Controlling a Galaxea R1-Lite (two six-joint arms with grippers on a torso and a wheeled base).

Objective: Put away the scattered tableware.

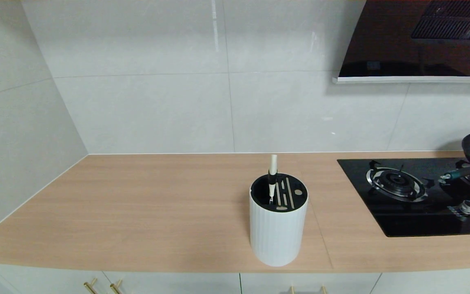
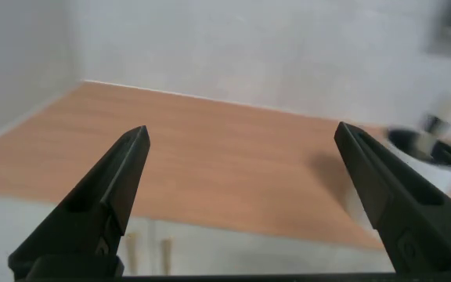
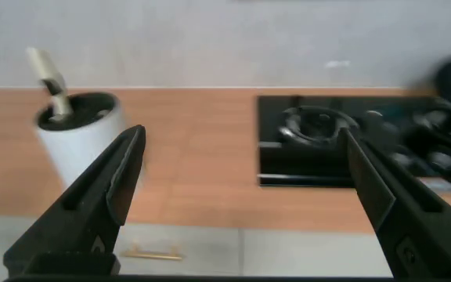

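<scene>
White holder (image 3: 75, 145) stands beyond right gripper (image 3: 241, 131) (jaws spread).

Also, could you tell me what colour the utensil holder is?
White utensil holder, black slotted top; clearest in head view.

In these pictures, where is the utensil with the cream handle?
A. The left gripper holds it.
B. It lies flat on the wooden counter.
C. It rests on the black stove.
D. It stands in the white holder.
D: the utensil stands upright in a slot of the white holder, which is on the counter.
</scene>
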